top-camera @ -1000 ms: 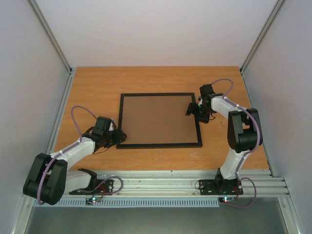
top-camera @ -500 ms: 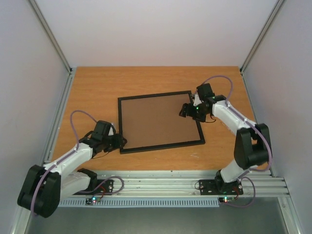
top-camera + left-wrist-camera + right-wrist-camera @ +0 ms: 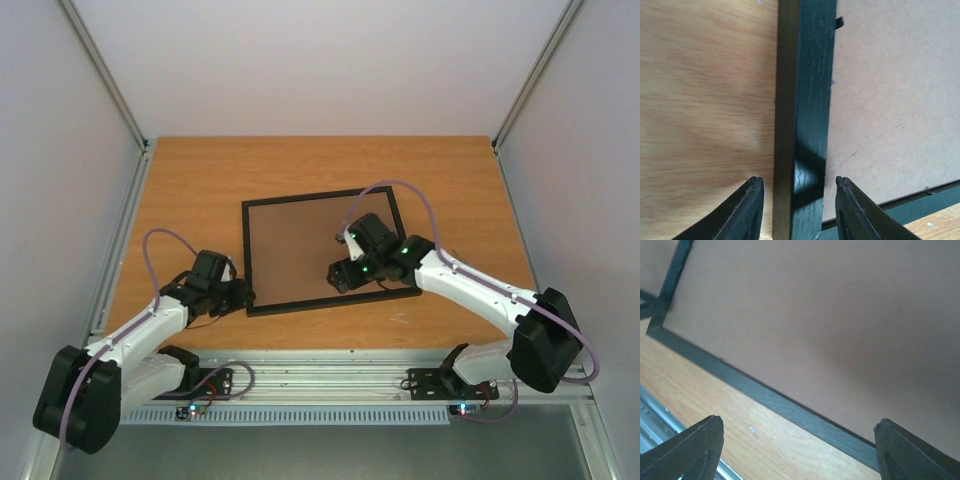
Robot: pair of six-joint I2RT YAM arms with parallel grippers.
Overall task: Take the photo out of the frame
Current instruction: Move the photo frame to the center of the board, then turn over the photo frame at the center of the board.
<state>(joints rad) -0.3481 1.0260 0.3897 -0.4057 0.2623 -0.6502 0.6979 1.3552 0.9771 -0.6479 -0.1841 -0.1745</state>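
Observation:
The frame (image 3: 300, 305) lies face down on the table, its brown backing board (image 3: 295, 245) turned up. The photo is hidden under that board. My left gripper (image 3: 243, 293) is open and straddles the frame's left rail (image 3: 807, 90) close to the near-left corner. In the left wrist view its fingertips (image 3: 798, 180) stand either side of the rail with a small gap on each side. My right gripper (image 3: 338, 275) hovers wide open above the near part of the board (image 3: 830, 315). Nothing sits between its fingers (image 3: 797, 421), and the near rail (image 3: 765, 395) runs just below them.
The frame rests slightly skewed on the wooden table (image 3: 200, 180). A small black tab (image 3: 839, 22) sticks over the board's left edge. An aluminium mounting rail (image 3: 340, 375) runs along the near edge, and white walls close in both sides.
My right arm has swung from the frame's right edge leftward and nearer, over the board. The frame has turned slightly. My left gripper's jaws have narrowed around the left rail.

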